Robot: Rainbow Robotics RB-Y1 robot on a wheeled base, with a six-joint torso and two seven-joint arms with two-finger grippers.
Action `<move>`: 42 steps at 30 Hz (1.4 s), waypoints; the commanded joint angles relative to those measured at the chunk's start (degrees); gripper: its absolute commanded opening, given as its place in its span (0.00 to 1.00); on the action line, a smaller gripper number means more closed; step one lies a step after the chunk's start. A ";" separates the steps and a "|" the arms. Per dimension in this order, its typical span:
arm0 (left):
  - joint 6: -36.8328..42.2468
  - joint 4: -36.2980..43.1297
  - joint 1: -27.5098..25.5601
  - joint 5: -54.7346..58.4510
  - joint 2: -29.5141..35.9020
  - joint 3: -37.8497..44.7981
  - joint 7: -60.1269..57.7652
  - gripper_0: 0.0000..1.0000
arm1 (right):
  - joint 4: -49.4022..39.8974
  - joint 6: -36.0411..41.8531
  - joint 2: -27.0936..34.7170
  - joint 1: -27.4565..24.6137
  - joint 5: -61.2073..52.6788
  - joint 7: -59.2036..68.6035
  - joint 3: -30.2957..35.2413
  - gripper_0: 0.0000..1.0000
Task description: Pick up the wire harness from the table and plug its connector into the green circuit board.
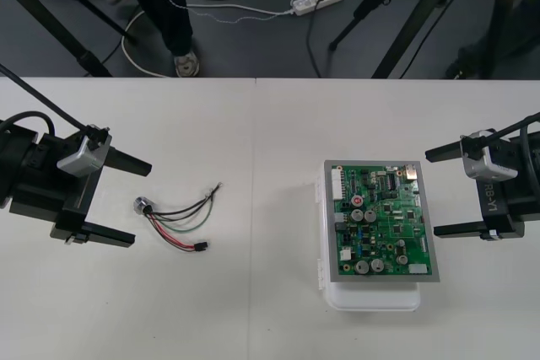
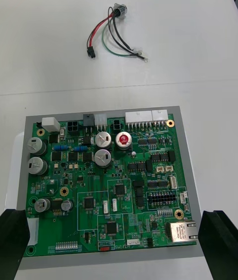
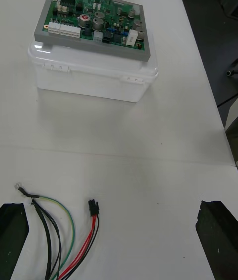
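Left gripper (image 1: 142, 204): open, black fingers (image 3: 12, 235) spread wide, nothing held; it stands at its own side of the table.
Right gripper (image 1: 431, 193): open, fingers (image 2: 218, 240) spread wide, nothing held; it stands at the opposite side.
Wire harness (image 1: 177, 221): lies loose on the table just ahead of the left gripper's fingertips, well apart from the right gripper.
Socket (image 1: 141, 205): the harness end nearest the left gripper; from above it sits between the two fingertips, but they do not touch it.
Plug (image 1: 202, 245): small and black, on the red and black wires; it rests on bare table beyond the socket from the left gripper, apart from the board.
Green circuit board (image 1: 380, 221): flat on top of the white base (image 1: 371, 297), just ahead of the right gripper's fingers.
Table (image 1: 253, 141): plain, light surface under both grippers.
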State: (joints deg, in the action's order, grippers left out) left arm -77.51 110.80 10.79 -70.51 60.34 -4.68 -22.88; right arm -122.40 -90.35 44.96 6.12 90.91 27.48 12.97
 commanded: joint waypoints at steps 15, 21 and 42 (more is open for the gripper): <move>2.18 0.56 1.60 -0.16 -0.13 -0.15 2.75 1.00 | -0.29 0.35 1.98 -0.67 0.32 -1.82 1.10 1.00; 2.18 0.56 1.60 -0.16 -0.13 -0.15 2.75 1.00 | -0.29 0.35 1.98 -0.67 0.32 -1.82 1.10 1.00; 2.18 0.56 1.60 -0.16 -0.13 -0.15 2.75 1.00 | -0.29 0.35 1.98 -0.67 0.32 -1.82 1.10 1.00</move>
State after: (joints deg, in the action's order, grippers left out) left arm -77.51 110.80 10.79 -70.51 60.34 -4.68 -22.88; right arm -122.40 -90.35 44.96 6.12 90.91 27.48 12.97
